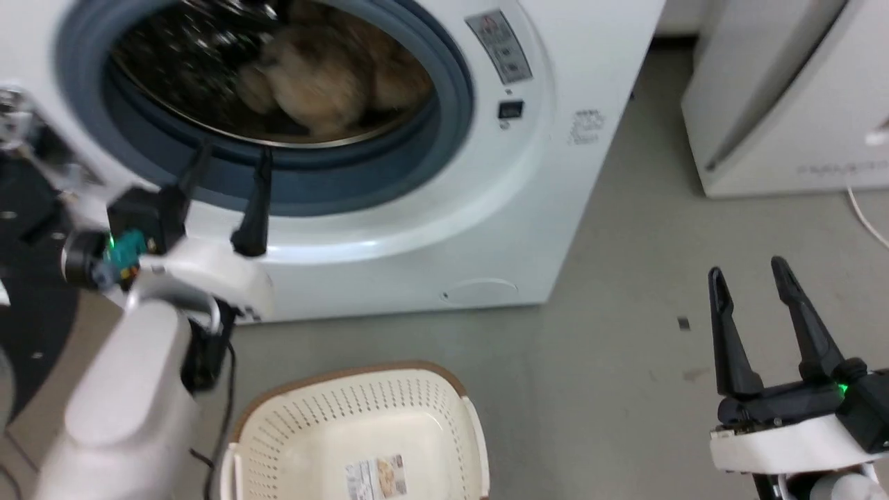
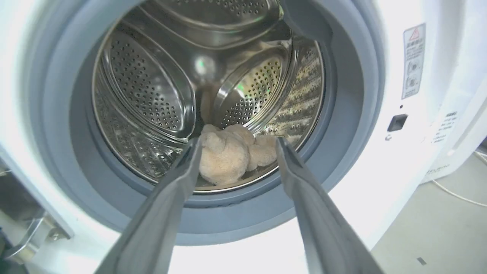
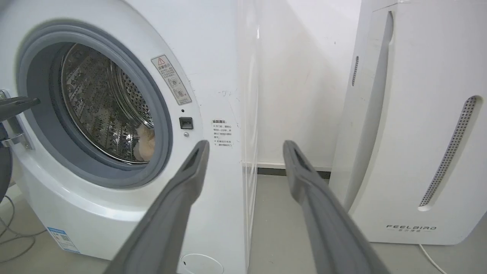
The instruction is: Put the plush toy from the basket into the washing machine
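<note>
The beige plush toy (image 1: 326, 76) lies on the bottom of the steel drum inside the white washing machine (image 1: 444, 208); the same plush toy (image 2: 228, 154) shows low in the drum in the left wrist view, and a bit of it (image 3: 146, 142) in the right wrist view. My left gripper (image 1: 233, 163) is open just outside the grey door seal (image 1: 389, 180), holding nothing. The cream basket (image 1: 354, 437) with a brown rim stands on the floor below, holding no toy, its label sticker showing. My right gripper (image 1: 750, 271) is open over the floor at the lower right, holding nothing.
A plain white appliance (image 1: 792, 97) lettered along its base stands to the right of the washer, with a white cable (image 1: 865, 219) on the floor beside it. The washer's black-framed door (image 1: 28, 229) hangs open at the left. Grey floor lies between washer, basket and appliance.
</note>
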You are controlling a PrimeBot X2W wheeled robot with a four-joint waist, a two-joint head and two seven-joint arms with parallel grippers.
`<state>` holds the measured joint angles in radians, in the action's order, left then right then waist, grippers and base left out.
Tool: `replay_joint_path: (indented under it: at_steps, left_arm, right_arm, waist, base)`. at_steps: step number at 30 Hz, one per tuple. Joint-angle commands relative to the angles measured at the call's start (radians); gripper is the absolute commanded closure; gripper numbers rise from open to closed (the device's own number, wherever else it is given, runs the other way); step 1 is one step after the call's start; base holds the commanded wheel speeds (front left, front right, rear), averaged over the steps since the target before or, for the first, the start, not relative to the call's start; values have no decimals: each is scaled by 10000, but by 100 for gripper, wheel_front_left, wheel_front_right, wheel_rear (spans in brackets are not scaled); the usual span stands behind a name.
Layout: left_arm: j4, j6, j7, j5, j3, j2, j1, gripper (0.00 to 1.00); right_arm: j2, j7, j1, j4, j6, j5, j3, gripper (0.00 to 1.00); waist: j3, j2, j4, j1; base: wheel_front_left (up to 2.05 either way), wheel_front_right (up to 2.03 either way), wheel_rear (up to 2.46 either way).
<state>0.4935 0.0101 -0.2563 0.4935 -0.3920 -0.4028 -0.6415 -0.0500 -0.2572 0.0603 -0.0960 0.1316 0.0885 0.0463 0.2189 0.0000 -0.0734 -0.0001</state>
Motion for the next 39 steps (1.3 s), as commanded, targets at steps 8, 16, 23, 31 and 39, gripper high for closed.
replay_joint_path:
  at_steps: [8,16,23,31,39]
  left_arm:
    - [-2144,648,-54,-349,1035,815,2987,0]
    - [-3439,959,-54,-1068,1800,1673,5189,0]
    - [-3668,788,-55,-1748,2149,2285,6199,0]
    - [-3738,602,-55,-2447,2396,2585,6498,0]
    - [-3903,436,10,-2623,2490,2683,6422,100]
  right_arm:
    - [-3,-46,-595,110,-9,20,137,0]
    - [-3,-46,-880,175,-9,50,92,0]
    - [-3,-46,-1058,252,-9,96,-74,0]
    - [-3,-46,-1161,337,-9,140,-144,0]
    - [0,10,-1022,335,0,80,-181,100]
  waist:
    - [-1227,0,766,1]
    - [-1658,0,961,1]
    - [-1788,0,1030,1]
    - [-1776,0,1078,1]
    - [-1781,0,1082,1]
  base:
    - [0,0,0]
    - [0,0,0]
    - [0,0,0]
    - [0,0,0]
    - [0,0,0]
